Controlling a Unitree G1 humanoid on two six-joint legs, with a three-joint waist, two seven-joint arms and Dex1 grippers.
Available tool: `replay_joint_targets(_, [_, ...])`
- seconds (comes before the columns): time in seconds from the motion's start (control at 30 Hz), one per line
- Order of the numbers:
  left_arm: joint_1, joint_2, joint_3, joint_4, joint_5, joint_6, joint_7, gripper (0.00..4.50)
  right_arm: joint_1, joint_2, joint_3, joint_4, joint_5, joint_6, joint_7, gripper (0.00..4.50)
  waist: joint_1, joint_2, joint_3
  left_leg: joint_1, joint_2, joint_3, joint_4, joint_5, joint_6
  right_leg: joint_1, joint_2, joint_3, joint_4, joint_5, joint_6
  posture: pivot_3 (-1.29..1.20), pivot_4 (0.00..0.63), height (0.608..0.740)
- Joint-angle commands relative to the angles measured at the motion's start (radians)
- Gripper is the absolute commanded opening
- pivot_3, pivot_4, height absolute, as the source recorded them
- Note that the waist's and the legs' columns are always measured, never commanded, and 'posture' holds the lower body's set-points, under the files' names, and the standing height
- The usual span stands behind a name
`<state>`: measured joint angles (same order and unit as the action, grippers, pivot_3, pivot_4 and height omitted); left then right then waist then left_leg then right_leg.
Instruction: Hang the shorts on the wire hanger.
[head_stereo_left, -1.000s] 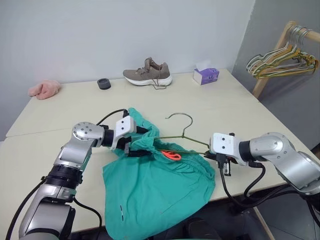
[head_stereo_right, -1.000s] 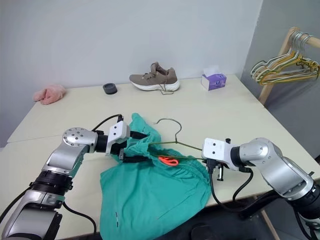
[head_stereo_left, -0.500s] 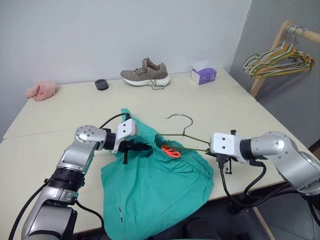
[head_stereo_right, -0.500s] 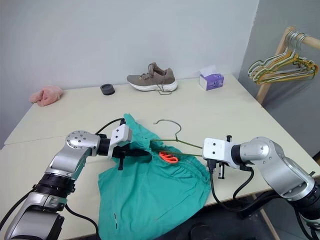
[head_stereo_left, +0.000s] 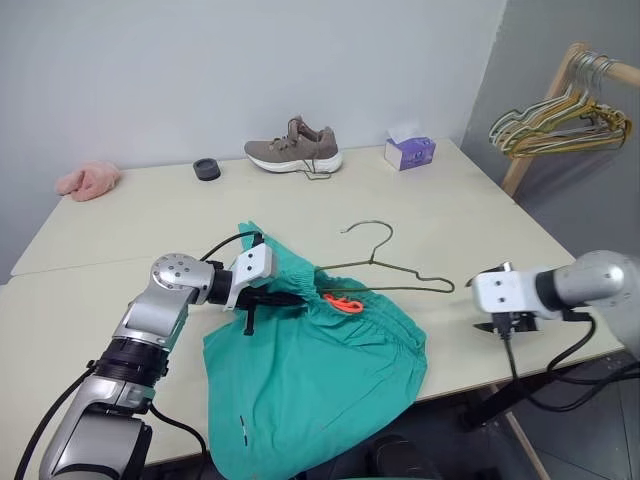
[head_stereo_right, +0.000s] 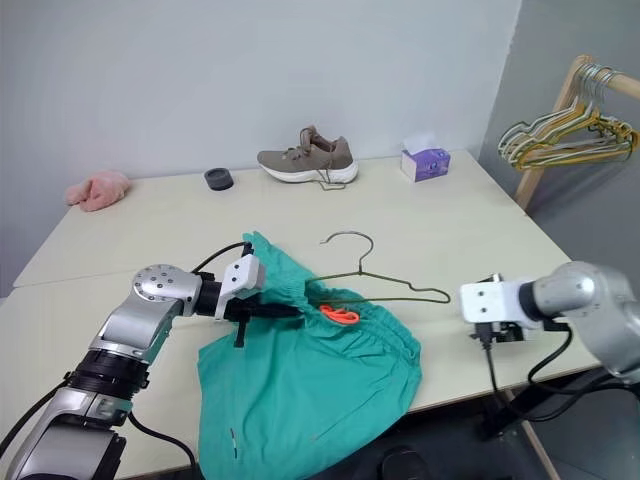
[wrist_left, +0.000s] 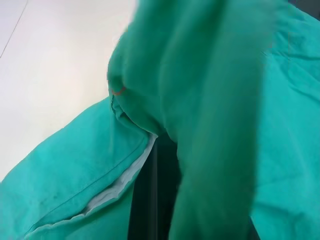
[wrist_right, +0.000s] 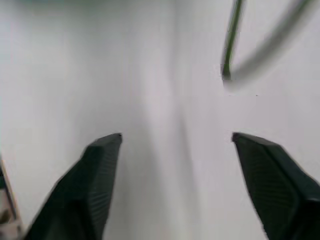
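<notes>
The teal shorts (head_stereo_left: 312, 368) lie at the table's near edge, their legs hanging over it and an orange tag (head_stereo_left: 343, 303) at the waistband. My left gripper (head_stereo_left: 276, 298) is shut on the gathered waistband, and the left wrist view shows teal fabric (wrist_left: 210, 100) draped over a finger (wrist_left: 150, 200). The olive wire hanger (head_stereo_left: 385, 266) is tilted over the table with its left shoulder at the waistband and its right shoulder bare. My right gripper (head_stereo_left: 505, 326) hangs open to the right of the hanger with nothing between its fingers (wrist_right: 102, 180). A piece of hanger wire (wrist_right: 231, 45) shows beyond them.
A brown shoe (head_stereo_left: 295, 152), a purple tissue box (head_stereo_left: 410, 152), a black round object (head_stereo_left: 207, 168) and a pink cloth (head_stereo_left: 88, 180) sit along the table's far side. A wooden rack with bunched hangers (head_stereo_left: 560, 115) stands at the right. The table's near edge (head_stereo_left: 470, 378) runs just below my right gripper.
My right gripper has let go of the hanger's right shoulder, opened and swung away to the right; the hanger now rests tilted at the waistband. My left gripper has shut on the waistband.
</notes>
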<state>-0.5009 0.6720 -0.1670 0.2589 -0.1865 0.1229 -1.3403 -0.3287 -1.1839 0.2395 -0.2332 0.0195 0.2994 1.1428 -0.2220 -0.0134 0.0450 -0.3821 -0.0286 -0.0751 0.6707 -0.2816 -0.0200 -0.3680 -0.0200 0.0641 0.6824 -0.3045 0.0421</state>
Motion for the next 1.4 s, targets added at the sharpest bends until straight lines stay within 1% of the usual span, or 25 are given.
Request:
replay_joint_targets(0.03, [-0.021,0.000,0.046,0.000,-0.019,-0.001,0.036,0.00,0.088,0.080,-0.133,-0.121,0.206,0.217,-0.015,4.49,-0.001,0.000,-0.001,0.000,0.000,0.000,0.000,0.000,0.000,0.000,0.000,0.000,0.001,0.000,0.000,-0.28,0.000,0.740])
replay_joint_targets(0.07, [-0.023,0.000,0.048,0.001,-0.019,-0.001,0.041,0.00,0.114,0.109,-0.158,-0.160,0.257,0.290,-0.029,4.49,-0.003,-0.001,-0.002,0.000,0.000,-0.001,0.000,0.000,0.000,0.000,0.001,0.000,0.001,0.000,0.000,-0.28,0.000,0.740])
replay_joint_targets(0.13, [-0.025,-0.001,0.049,0.000,-0.022,0.003,0.048,0.00,0.192,0.229,-0.189,-0.255,0.356,0.446,-0.123,4.49,-0.006,-0.001,-0.002,0.000,0.001,-0.002,0.000,0.000,0.000,0.000,0.002,-0.001,0.002,0.000,0.000,-0.28,0.000,0.740])
replay_joint_targets(0.2, [-0.026,-0.003,0.050,-0.009,-0.028,0.013,0.052,0.00,0.235,0.332,-0.200,-0.299,0.392,0.543,-0.217,4.49,-0.005,-0.001,-0.002,0.000,0.001,-0.002,0.002,0.000,0.000,0.000,0.002,-0.001,0.005,0.000,0.000,-0.28,0.000,0.740])
replay_joint_targets(0.23, [-0.026,-0.003,0.050,-0.012,-0.030,0.015,0.053,0.00,0.240,0.353,-0.204,-0.310,0.397,0.571,-0.240,4.49,-0.004,0.000,-0.002,0.000,0.001,-0.002,0.004,0.000,0.000,0.000,0.002,-0.001,0.007,0.000,0.000,-0.28,0.000,0.740])
replay_joint_targets(0.33, [-0.029,-0.008,0.061,-0.033,-0.055,0.057,0.058,0.00,0.262,0.483,-0.200,-0.341,0.447,0.681,-0.347,4.49,-0.002,0.000,-0.002,0.001,-0.001,-0.001,0.009,0.000,0.000,0.001,0.000,0.002,0.010,0.001,0.001,-0.28,0.000,0.740])
replay_joint_targets(0.5, [-0.036,-0.010,0.072,-0.055,-0.077,0.103,0.072,0.00,0.260,0.606,-0.190,-0.350,0.513,0.794,-0.437,4.49,0.001,0.000,-0.002,0.002,-0.001,-0.001,0.009,0.002,0.004,0.002,0.001,0.001,0.009,0.001,0.005,-0.27,0.000,0.740])
replay_joint_targets(0.57, [-0.035,-0.010,0.078,-0.066,-0.087,0.122,0.079,0.00,0.256,0.636,-0.184,-0.343,0.522,0.822,-0.467,4.11,0.001,0.000,-0.002,0.002,-0.001,-0.001,0.009,0.002,0.004,0.001,0.001,0.001,0.009,0.001,0.004,-0.27,0.000,0.740])
replay_joint_targets(0.6, [-0.035,-0.009,0.082,-0.071,-0.091,0.132,0.082,0.00,0.255,0.637,-0.173,-0.340,0.518,0.821,-0.473,3.77,0.001,0.000,-0.002,0.002,-0.001,-0.001,0.009,0.002,0.004,0.001,0.001,0.001,0.009,0.002,0.003,-0.27,0.000,0.740])
replay_joint_targets(0.63, [-0.034,-0.009,0.087,-0.077,-0.097,0.143,0.086,0.00,0.252,0.644,-0.164,-0.333,0.506,0.819,-0.491,3.54,0.001,0.000,-0.002,0.001,-0.001,-0.001,0.009,0.002,0.004,0.001,0.001,0.001,0.009,0.002,0.003,-0.27,0.000,0.740])
replay_joint_targets(0.83, [-0.019,-0.007,0.124,-0.122,-0.148,0.225,0.119,0.00,0.223,0.672,-0.130,-0.283,0.420,0.732,-0.588,1.46,0.001,0.000,-0.002,0.001,-0.001,-0.001,0.009,0.002,0.004,0.000,0.001,0.001,0.009,0.002,0.003,-0.26,0.000,0.740])
replay_joint_targets(0.97, [0.017,0.013,0.171,-0.183,-0.212,0.317,0.128,0.00,0.175,0.683,-0.182,-0.200,0.385,0.675,-0.633,0.05,0.000,0.000,-0.002,0.001,-0.001,-0.001,0.009,0.002,0.004,0.000,0.001,0.002,0.009,0.002,0.004,-0.25,0.000,0.740])
replay_joint_targets(1.13, [0.073,0.079,0.232,-0.280,-0.324,0.451,0.090,0.00,0.084,0.641,-0.265,-0.081,0.413,0.673,-0.599,0.05,0.001,0.000,-0.002,0.001,-0.001,0.000,0.009,0.002,0.004,0.000,0.001,0.002,0.009,0.002,0.003,-0.24,0.000,0.740])
replay_joint_targets(1.3, [0.123,0.173,0.271,-0.328,-0.386,0.509,0.036,0.00,0.042,0.592,-0.320,-0.048,0.491,0.743,-0.534,0.05,0.004,0.001,-0.002,0.001,-0.001,-0.001,0.007,0.002,0.004,0.000,0.001,0.001,0.009,0.002,0.003,-0.23,0.000,0.740])
replay_joint_targets(1.4, [0.127,0.200,0.307,-0.327,-0.433,0.551,0.038,0.00,0.029,0.575,-0.345,-0.023,0.521,0.779,-0.531,0.05,0.006,0.001,-0.002,0.001,-0.001,0.000,0.007,0.002,0.004,0.000,0.002,0.002,0.009,0.002,0.003,-0.22,0.000,0.740])
